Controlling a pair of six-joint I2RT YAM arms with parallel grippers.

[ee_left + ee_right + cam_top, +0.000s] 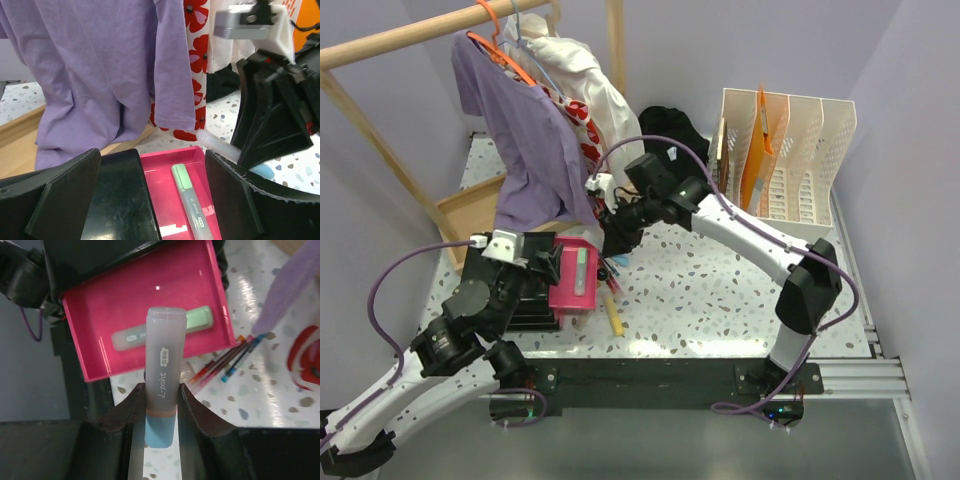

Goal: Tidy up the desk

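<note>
From above, the speckled desk [720, 290] fills the space ahead of both arms, with a pink tray [575, 275] near its front left. The right gripper [617, 245] hangs over the tray's far end.

At the left wrist, the left gripper [152, 160] is spread wide, with the tray and a green marker [190, 200] between its fingers.

At the right wrist, the right gripper [161, 400] is clenched on a blue marker [162, 355] above the tray, with loose pens [225, 362] beside it on the desk.

blue highlighter [162, 380] barrel printed, seemingly, "point", green highlighter [192, 207] print too blurred to read
</note>
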